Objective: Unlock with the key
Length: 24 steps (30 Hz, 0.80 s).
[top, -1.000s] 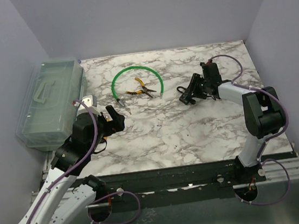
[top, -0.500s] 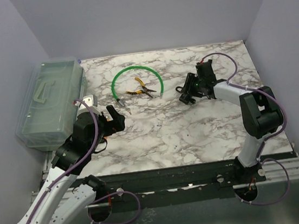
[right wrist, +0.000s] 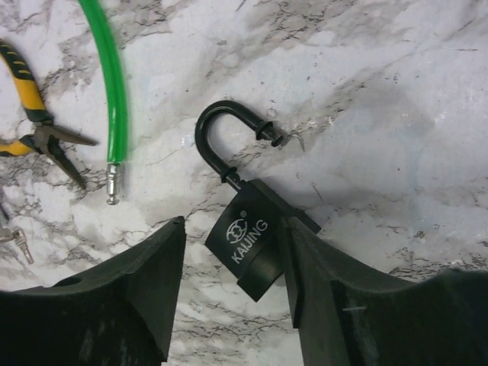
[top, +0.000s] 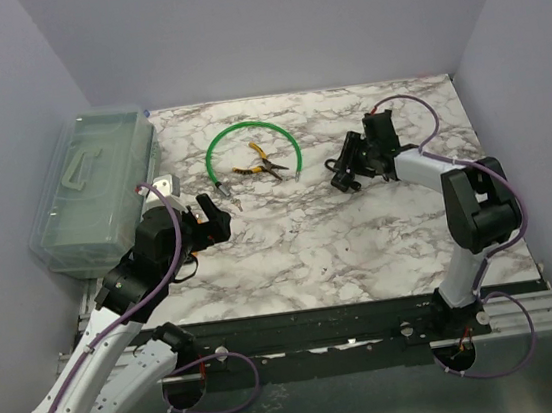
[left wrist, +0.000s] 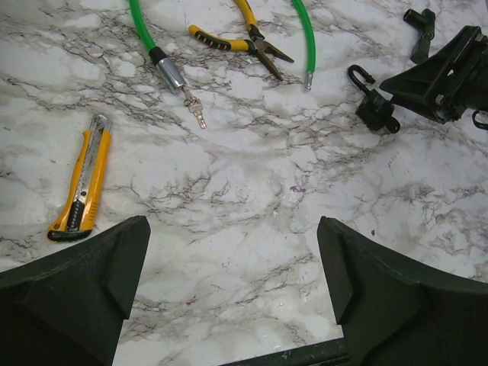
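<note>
Around the padlock [right wrist: 255, 244] your right gripper [right wrist: 232, 229] has nudged closer, jaws spread, not yet clamped; your left gripper [left wrist: 232, 229] gapes empty, so the key [left wrist: 197, 114] at its eleven o'clock awaits fetching.

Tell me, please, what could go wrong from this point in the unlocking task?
1. The right gripper straddles the tilted padlock with a gap on one side. Closing may twist or push the padlock instead of clamping it squarely.
2. The key is tiny, lies flat on the table and sits right at the metal end of the green cable. The left gripper, open and some way short of it, might miss the key or drag the cable along.
</note>
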### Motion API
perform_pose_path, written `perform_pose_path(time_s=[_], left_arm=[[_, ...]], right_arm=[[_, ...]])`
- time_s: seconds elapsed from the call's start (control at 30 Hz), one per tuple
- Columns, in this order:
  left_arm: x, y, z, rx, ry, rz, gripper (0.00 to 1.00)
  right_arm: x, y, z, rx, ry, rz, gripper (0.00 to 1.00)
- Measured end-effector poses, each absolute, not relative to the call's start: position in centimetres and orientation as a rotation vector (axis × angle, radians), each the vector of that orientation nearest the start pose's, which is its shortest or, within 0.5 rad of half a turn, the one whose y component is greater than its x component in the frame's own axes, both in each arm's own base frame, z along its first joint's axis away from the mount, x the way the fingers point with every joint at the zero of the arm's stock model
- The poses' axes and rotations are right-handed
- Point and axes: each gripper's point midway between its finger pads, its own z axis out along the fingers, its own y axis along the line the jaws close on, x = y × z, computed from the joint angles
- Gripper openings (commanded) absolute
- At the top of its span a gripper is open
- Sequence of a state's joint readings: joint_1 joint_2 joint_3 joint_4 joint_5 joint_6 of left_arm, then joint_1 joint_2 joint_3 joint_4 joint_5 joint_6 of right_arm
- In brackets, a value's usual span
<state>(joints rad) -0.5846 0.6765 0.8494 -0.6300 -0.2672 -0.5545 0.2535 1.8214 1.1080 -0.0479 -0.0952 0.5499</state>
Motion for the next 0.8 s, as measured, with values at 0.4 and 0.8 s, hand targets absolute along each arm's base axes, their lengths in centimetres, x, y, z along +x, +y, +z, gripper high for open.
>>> perform_pose_path(time_s=[0.4,0.8], left_arm=[[22.5,-11.9,23.8,-0.137,2.035,-0.451,0.99],[22.6,-11.9,24.0,-0.118,2.025,-0.444,0.99]], right_arm=[[42.5,18.4,17.7,0.077,2.124,0.676,1.0],[34.8,18.5,27.8,-0.074,1.771,0.825,1.0]])
